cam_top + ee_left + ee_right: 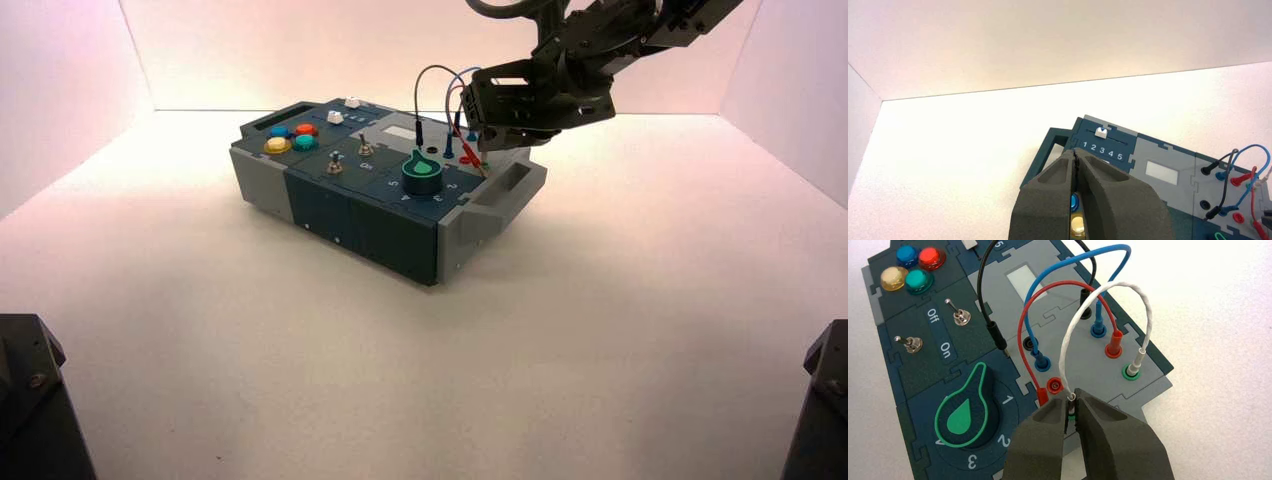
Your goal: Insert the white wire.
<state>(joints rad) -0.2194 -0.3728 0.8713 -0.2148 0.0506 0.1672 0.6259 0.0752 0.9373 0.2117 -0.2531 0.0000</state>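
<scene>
The right hand [1071, 412] is closed on one plug of the white wire [1098, 292], gripping it between both fingers directly above a green-ringed socket on the grey wiring panel of the box [350, 215]. The gripped plug is mostly hidden by the fingers; whether it is seated in the socket cannot be determined.

The white wire forms an upright arch. From the gripped plug it rises, curves over, and descends to its second plug [1136, 362], which stands nearly upright in another green-ringed socket [1131, 373] on the same panel, pointing down into the box. Its long axis runs between the two green sockets, along the panel edge farthest from the coloured buttons [964, 412].

A red wire [1058, 290], a blue wire [1073, 262] and a black wire [982, 280] arch over the same panel beside the white wire. One red plug lies loose just beside the right hand.

The left hand [1075, 157] is closed with nothing between its fingers. In the left wrist view it hovers over the button end of the box, near the white slider [1101, 133], well apart from the wiring panel.

The box rests on the white counter [600, 330].
</scene>
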